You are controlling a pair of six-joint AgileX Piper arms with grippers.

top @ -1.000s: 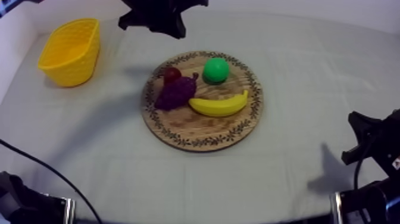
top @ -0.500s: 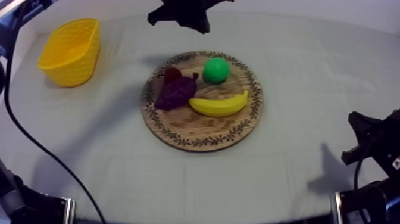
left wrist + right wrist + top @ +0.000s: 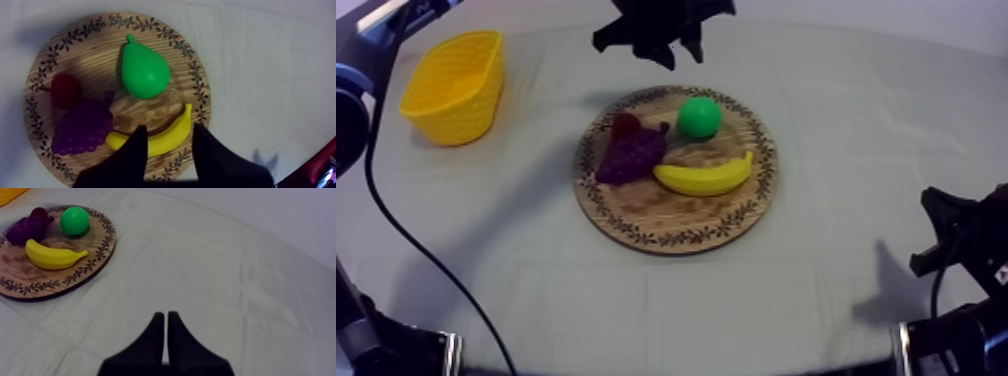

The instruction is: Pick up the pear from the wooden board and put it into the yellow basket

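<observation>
The green pear [image 3: 698,117] lies on the far part of the round wooden board [image 3: 676,235], apart from the other fruit. My left gripper [image 3: 671,50] hangs above the table just behind the board's far edge. In the left wrist view it looks straight down on the pear [image 3: 144,72], and its fingers [image 3: 171,129] stand open over the banana with nothing between them. The yellow basket [image 3: 456,85] sits at the far left. My right gripper [image 3: 166,315] is shut on nothing, low at the right, well away from the pear [image 3: 74,220].
On the board beside the pear lie a banana [image 3: 704,177], a bunch of purple grapes [image 3: 631,155] and a small red fruit [image 3: 625,124]. The right arm [image 3: 961,240] rests at the table's near right edge. Open cloth lies between board and basket.
My left arm has travelled right along the back of the table and now hangs by the board's far edge. The fruit, basket and right arm have not moved.
</observation>
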